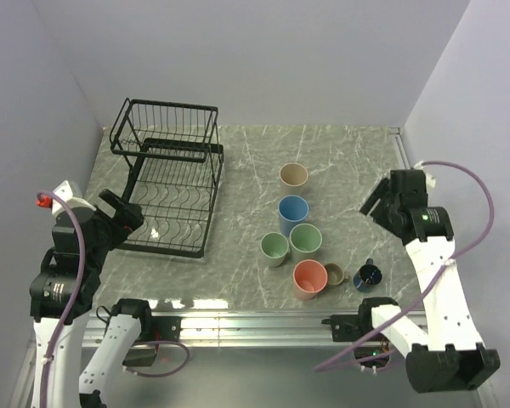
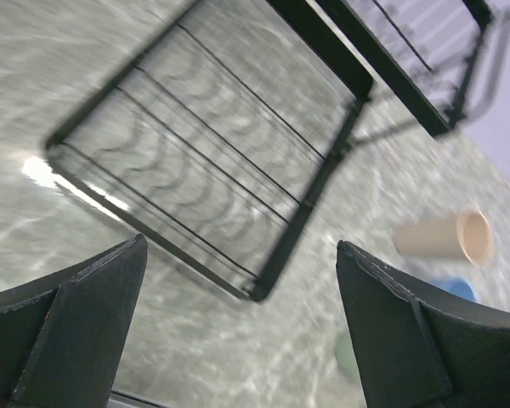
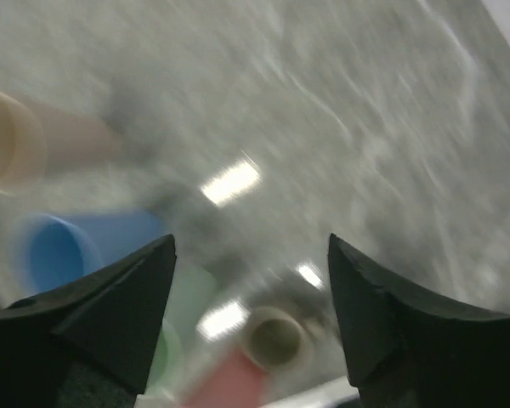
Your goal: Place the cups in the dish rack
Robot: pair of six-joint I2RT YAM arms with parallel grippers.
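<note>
The black wire dish rack (image 1: 166, 178) stands at the back left with nothing in it. Seven cups stand upright on the table's right half: beige tumbler (image 1: 293, 176), light blue (image 1: 292, 211), two pale green (image 1: 306, 240) (image 1: 274, 248), salmon (image 1: 309, 279), small beige mug (image 1: 335, 274), small dark-blue cup (image 1: 367, 274). My left gripper (image 1: 123, 212) is open and empty at the rack's near left corner; its wrist view shows the rack (image 2: 212, 170) and the beige tumbler (image 2: 449, 236). My right gripper (image 1: 376, 197) is open and empty, raised right of the cups; its blurred view shows the mug (image 3: 276, 338).
The marble tabletop (image 1: 348, 161) is enclosed by pale walls at the back and both sides. A metal rail (image 1: 255, 323) runs along the near edge. Cables hang from both arms.
</note>
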